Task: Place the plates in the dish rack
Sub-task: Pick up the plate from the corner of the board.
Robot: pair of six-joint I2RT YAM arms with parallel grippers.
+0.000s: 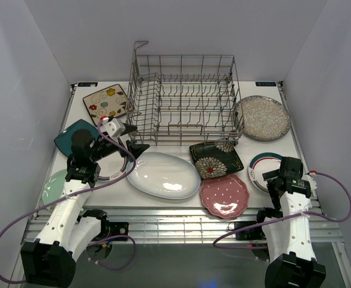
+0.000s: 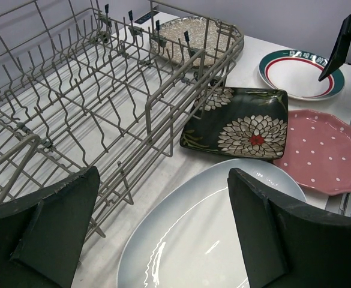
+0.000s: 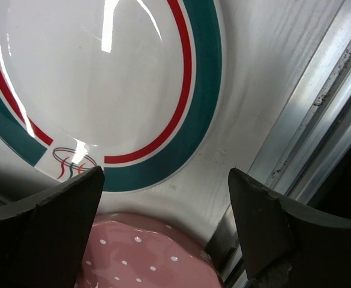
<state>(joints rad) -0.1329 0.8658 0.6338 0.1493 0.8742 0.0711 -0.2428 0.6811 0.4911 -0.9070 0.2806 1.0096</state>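
White oval plate sits right below the left gripper, jaws wide & empty, prob lining up a grab, dish rack just behind it; right gripper open over teal-rimmed plate.

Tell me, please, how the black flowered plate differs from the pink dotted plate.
The black plate is square with large white flowers; the pink plate is round, wavy-rimmed, with small white dots. The black plate lies beside the dish rack; the pink plate lies nearer the front edge of the table. Both lie flat, face up.
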